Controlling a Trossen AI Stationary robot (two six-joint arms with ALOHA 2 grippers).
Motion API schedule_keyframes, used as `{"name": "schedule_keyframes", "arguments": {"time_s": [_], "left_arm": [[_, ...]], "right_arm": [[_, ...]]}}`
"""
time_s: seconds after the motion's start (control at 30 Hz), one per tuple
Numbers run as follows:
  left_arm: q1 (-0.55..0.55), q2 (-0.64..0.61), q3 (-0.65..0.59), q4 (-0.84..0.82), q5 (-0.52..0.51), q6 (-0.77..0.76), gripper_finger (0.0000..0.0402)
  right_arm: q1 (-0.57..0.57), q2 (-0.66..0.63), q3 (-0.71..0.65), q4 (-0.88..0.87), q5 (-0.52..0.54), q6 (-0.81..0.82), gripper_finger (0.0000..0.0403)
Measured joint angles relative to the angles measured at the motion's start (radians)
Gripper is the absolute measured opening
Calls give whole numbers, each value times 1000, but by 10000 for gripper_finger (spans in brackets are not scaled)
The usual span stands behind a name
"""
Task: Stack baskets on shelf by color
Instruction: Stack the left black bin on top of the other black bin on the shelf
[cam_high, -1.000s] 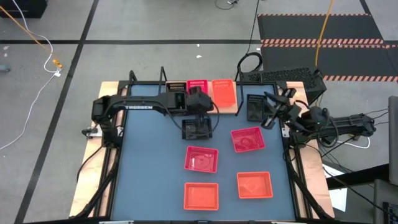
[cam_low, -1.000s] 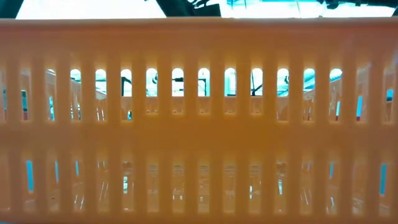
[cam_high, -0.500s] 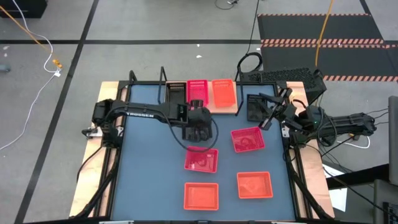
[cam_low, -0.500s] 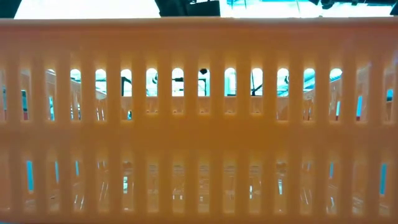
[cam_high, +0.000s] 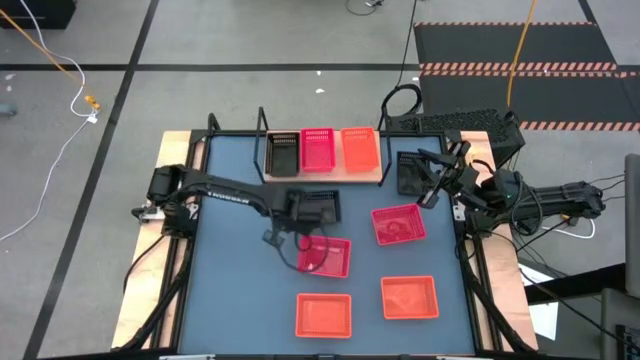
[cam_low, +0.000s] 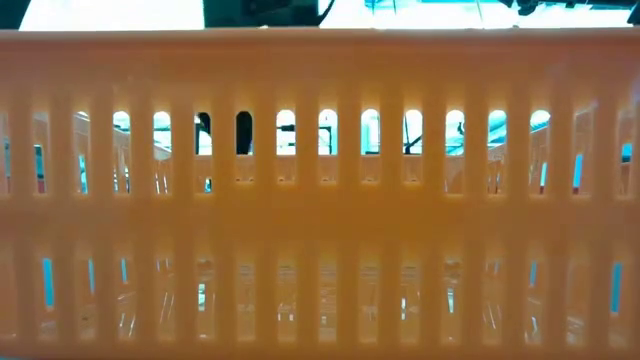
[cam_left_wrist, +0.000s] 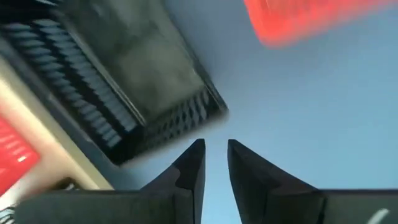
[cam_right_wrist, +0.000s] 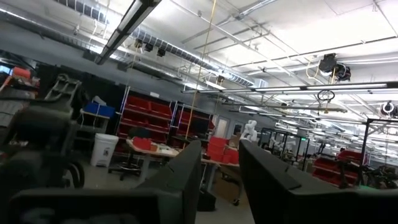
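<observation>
The light wooden shelf board with black wire uprights (cam_high: 372, 176) lies along the far edge of the dark blue tabletop (cam_high: 235, 290). Three mesh baskets sit on it side by side: a small black plastic mesh basket (cam_high: 283, 155), a pinkish-red mesh basket (cam_high: 318, 150) and an orange-red mesh basket (cam_high: 359, 149).

Just off the shelf's right end a second black mesh basket (cam_high: 411, 175) rests on the tabletop, and a third black mesh basket (cam_high: 322, 204) lies in front of the shelf. Nearer the middle lie two more pinkish-red baskets (cam_high: 333, 256) (cam_high: 398, 223), each with something pale and unclear inside. Two orange-red baskets (cam_high: 323, 314) (cam_high: 409, 297) sit at the near edge; one fills the low view.

The left end effector (cam_high: 275, 236) hovers over the tabletop beside the third black basket, its fingers (cam_left_wrist: 191, 163) nearly together and holding nothing. The right end effector (cam_high: 432, 195) is raised at the right edge, angled up toward the room, its fingers (cam_right_wrist: 186, 171) slightly apart and empty.
</observation>
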Motion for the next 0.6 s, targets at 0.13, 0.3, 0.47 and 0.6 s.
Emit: {"name": "schedule_keyframes", "arguments": {"time_s": [0.13, 0.3, 0.47, 0.6], "left_arm": [[-31, 2, -102, -7, -92, 117, 72], [-51, 0, -146, -6, -188, 130, 72], [-53, 0, -145, 31, -200, 136, 72], [-51, 0, -145, 56, -216, 201, 72]], "right_arm": [[0, 0, 0, 12, 0, 20, 105], [0, 0, 0, 15, 0, 21, 105], [0, 0, 0, 16, 0, 22, 105], [0, 0, 0, 16, 0, 22, 105]]}}
